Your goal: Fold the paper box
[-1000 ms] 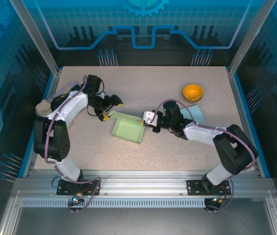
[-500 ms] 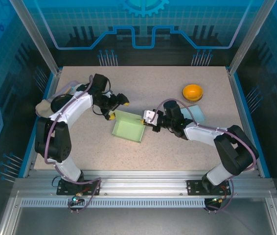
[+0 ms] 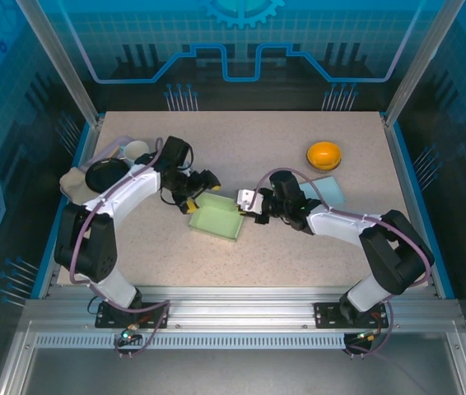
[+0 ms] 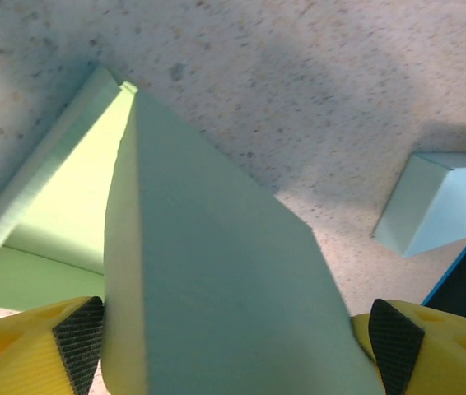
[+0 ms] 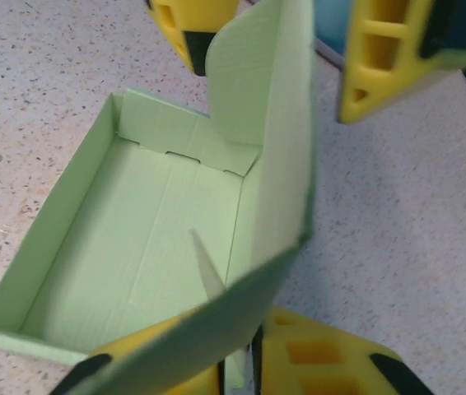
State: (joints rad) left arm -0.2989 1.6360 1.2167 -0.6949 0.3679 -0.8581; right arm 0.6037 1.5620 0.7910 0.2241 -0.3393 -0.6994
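My left gripper (image 4: 233, 350) stands wide open. Its black pads (image 4: 76, 341) sit on either side of a raised flap (image 4: 216, 247) of the green paper box (image 3: 216, 217). The flap nearly fills the space between the pads, and I cannot tell whether either pad touches it. From above, this gripper is at the box's far left corner, tilted down over the rim.

My right gripper (image 3: 248, 203) is at the opposite side, at the far end of the box's right wall. In the right wrist view its yellow fingers (image 5: 323, 362) lie close together at the bottom of the picture, with the edge of a green wall running into the narrow gap between them. I cannot tell whether they pinch the paper or only bracket it.

The box lies between my two grippers near the middle of the table (image 3: 299, 255). It is an open tray with its floor showing. The left and far walls are up, and the far wall stands taller than the rest.

Beyond my right gripper, toward the table's right side, lies a pale blue folded box (image 3: 329, 192). Just behind that is a round orange object (image 3: 323, 154), well apart from the green box.
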